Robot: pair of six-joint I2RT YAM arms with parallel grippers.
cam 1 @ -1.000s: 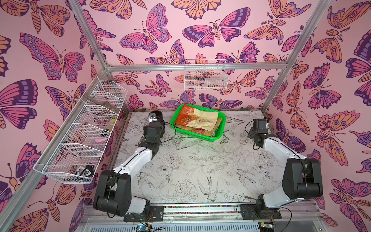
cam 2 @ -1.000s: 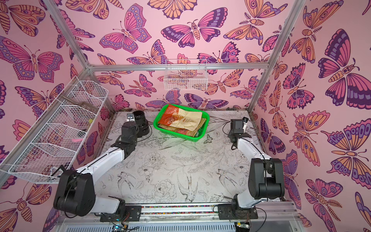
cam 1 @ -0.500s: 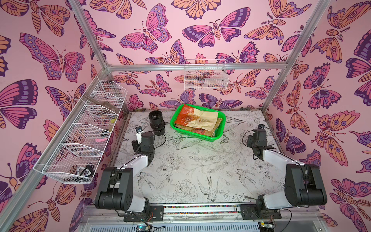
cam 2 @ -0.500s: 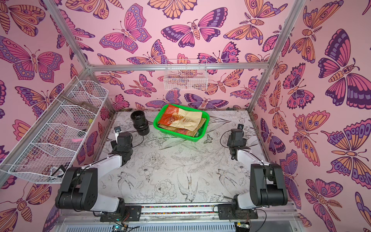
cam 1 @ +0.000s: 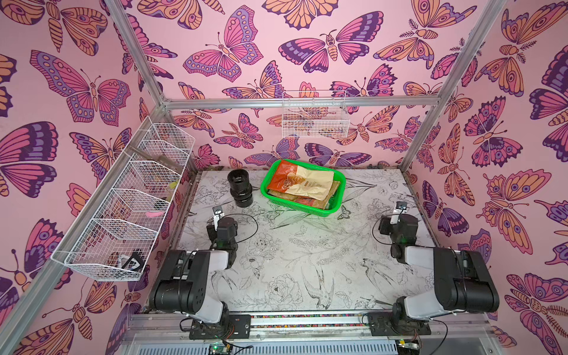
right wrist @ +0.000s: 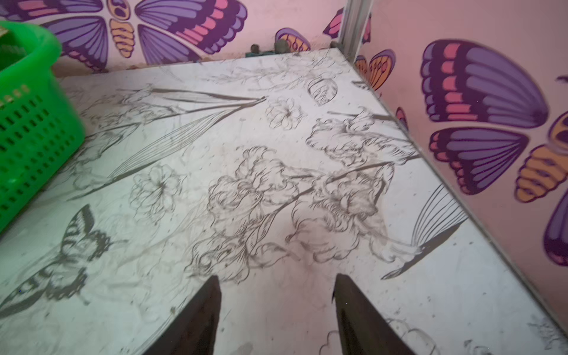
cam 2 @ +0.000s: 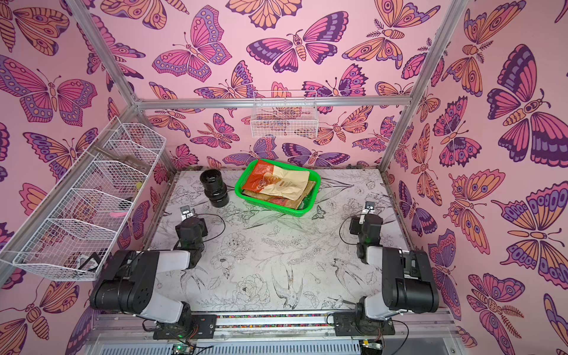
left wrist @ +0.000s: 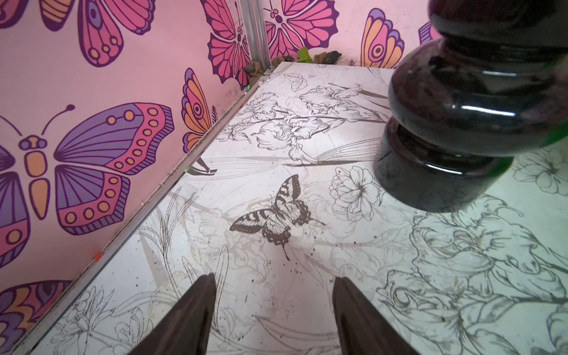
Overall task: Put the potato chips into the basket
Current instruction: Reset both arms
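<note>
1. You have two grippers, the left gripper and the right gripper. There is one green basket, one black vase and one stack of chips. One bag lies on top in full view and the edges of at least two more show under it. You cannot count the rest.
2. Both pairs of fingers stand spread apart with nothing between them, over the bare table.
3. The vase stands near the left fingers, ahead of them. The basket lies farther ahead, toward their inner side. From the right fingers the basket is well apart, ahead and toward the inner side. Only its corner shows in the right wrist view.
4. A second ago your left arm reached out to the vase and your right arm stretched toward the far right corner. Now both are drawn back a little, and the vase stands in full view. The basket and chips lie as they did.
5. Every bag you can see lies inside the basket.
6. The top bag is cream with an orange end, crinkled, flat and skewed across the basket. Tan bags and a red-orange patch peek out below it.
7. The basket is bright green, with slotted walls and a rounded rim.
</note>
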